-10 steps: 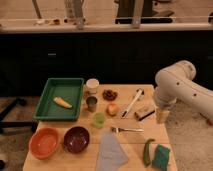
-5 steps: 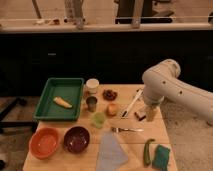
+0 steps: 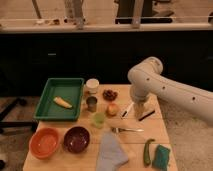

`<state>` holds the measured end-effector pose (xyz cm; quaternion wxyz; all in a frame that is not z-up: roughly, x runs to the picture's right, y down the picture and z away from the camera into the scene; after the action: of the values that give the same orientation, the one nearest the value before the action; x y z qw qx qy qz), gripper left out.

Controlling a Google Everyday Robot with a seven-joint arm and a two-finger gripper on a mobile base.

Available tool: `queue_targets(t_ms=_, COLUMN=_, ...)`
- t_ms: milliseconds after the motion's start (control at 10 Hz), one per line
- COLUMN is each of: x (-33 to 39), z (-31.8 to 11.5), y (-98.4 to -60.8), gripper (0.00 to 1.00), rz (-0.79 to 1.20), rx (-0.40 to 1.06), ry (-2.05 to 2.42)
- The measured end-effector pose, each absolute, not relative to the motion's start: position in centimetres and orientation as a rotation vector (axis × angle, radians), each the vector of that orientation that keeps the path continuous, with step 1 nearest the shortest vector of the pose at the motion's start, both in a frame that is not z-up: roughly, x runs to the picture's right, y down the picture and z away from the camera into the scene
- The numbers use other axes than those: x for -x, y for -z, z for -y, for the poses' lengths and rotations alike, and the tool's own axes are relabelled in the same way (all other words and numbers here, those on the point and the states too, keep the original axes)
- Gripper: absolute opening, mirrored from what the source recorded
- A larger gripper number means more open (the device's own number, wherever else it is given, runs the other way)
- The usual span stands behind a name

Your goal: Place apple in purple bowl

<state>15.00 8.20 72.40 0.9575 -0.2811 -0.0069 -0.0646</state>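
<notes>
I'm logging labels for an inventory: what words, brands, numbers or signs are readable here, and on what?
None: no text is readable anywhere.
The white cup, green tray, purple bowl and apple show no legible marks.
The gripper, open above the table just right of the apple, shows no marking either.

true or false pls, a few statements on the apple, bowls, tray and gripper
1. The apple lies in the purple bowl. False: it sits on the table, apart from the bowl.
2. The gripper hangs over the table, right of the apple. True.
3. The gripper holds the apple. False: it is open and empty.
4. The purple bowl stands beside the orange bowl. True.
5. The green tray is empty. False: a yellow banana-like piece lies in it.
</notes>
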Motion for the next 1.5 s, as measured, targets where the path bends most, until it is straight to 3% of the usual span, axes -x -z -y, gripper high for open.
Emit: queue_targets(t_ms=1500, x=-5.7, z=-8.3, y=-82.1, gripper=0.8, rz=0.115, rx=0.643, ry=0.206)
